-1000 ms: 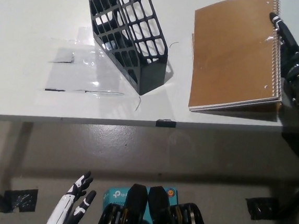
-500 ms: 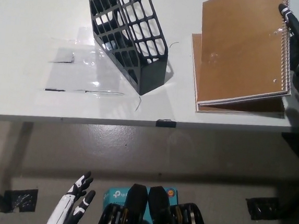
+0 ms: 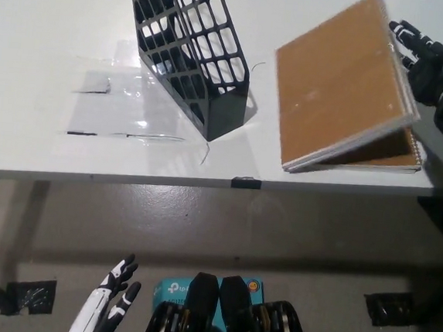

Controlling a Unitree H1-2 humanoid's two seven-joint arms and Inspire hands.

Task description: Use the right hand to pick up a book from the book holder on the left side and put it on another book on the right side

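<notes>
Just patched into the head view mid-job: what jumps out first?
A brown notebook at the table's right, tilted up on its right edge over another book lying flat, with the black right hand at that raised edge. Left of it stands an empty black mesh book holder. The white left hand hangs low.

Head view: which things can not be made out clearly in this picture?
- The lower brown spiral notebook: mostly hidden under the tilted brown cardboard-covered notebook.
- The black right robot hand: its grip on the tilted notebook's far edge is unclear; the arm is cut by the right edge.
- The black plastic mesh book holder: its top is cut by the upper edge.
</notes>
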